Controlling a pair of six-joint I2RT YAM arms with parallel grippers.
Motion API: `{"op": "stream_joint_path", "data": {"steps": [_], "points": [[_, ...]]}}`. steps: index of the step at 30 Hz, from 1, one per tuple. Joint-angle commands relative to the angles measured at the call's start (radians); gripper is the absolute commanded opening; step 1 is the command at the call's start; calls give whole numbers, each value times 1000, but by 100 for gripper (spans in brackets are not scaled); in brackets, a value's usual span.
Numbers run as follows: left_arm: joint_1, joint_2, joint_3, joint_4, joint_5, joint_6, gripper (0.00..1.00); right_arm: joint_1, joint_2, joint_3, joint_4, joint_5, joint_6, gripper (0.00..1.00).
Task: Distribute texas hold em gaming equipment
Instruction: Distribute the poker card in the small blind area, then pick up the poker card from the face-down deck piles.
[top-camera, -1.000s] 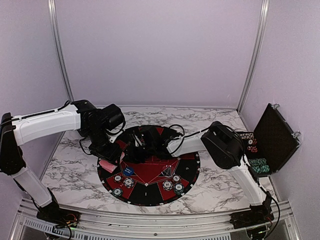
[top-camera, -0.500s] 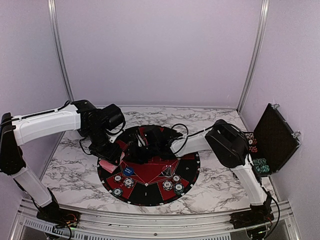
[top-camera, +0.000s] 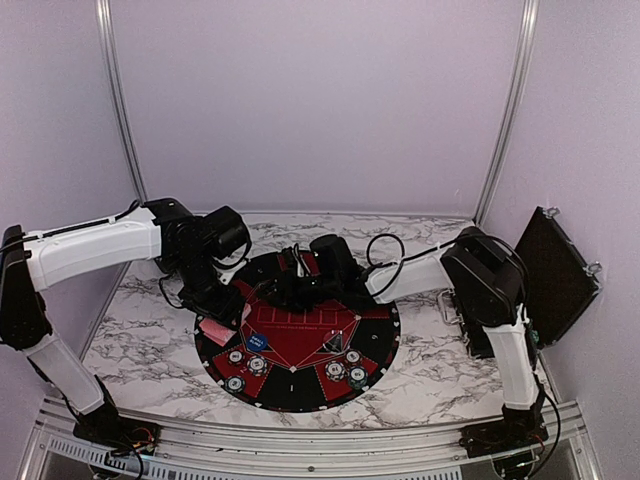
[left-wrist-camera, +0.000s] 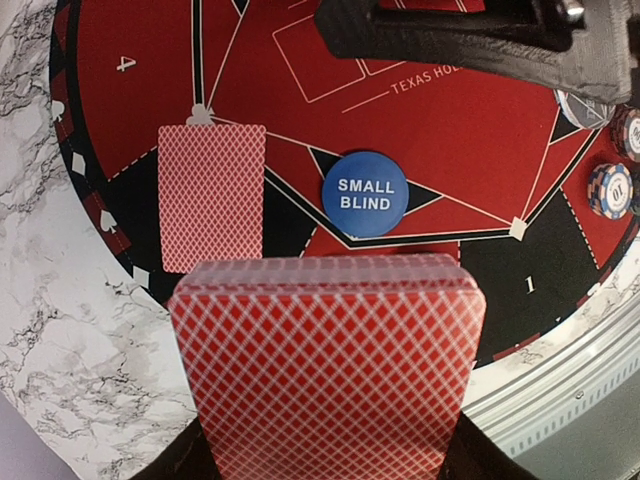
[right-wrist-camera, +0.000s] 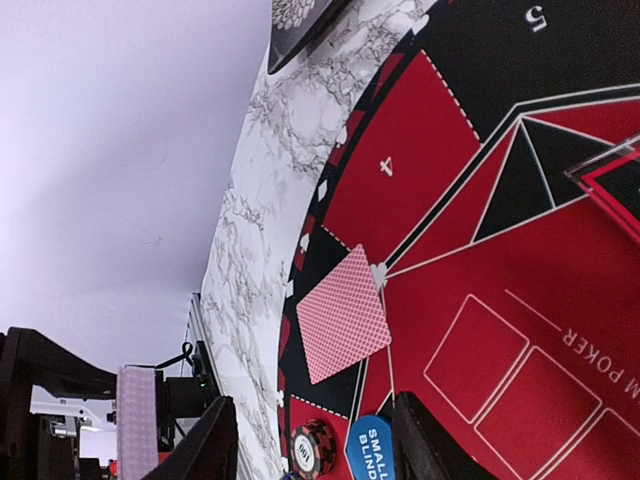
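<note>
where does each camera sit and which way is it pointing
Top external: high behind the robot, facing down at the round mat; left arm, right arm show.
Left wrist: on the left pincer, facing down past its held deck onto the mat.
Right wrist: low, facing sideways across the mat; open right pincer at bottom.
Both wrist views share the lone card and the blue marker.

1 loose red-backed card (left-wrist-camera: 212, 197), 1 deck (left-wrist-camera: 327, 360) of same, 1 blue Small Blind marker (left-wrist-camera: 365, 194). Poker chips (top-camera: 236, 356): 6 visible on mat (top-camera: 300, 392) from top cam, 2 grps of 3. Also 1 mat, 1 black case (top-camera: 555, 275), 2 arms (top-camera: 95, 250).
</note>
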Motion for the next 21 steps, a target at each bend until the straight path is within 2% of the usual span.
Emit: {"op": "stream_joint_path", "data": {"steps": [1,14,21], "points": [[0,21,42,-22,22,12,53,-16,-73,-34,57,-27,17,52],[-16,82,91,-18,34,26,53,-45,-179,-141,98,-88,20,77],[-27,113,115,-14,39,33,53,-45,-208,-170,119,-119,29,82]]}}
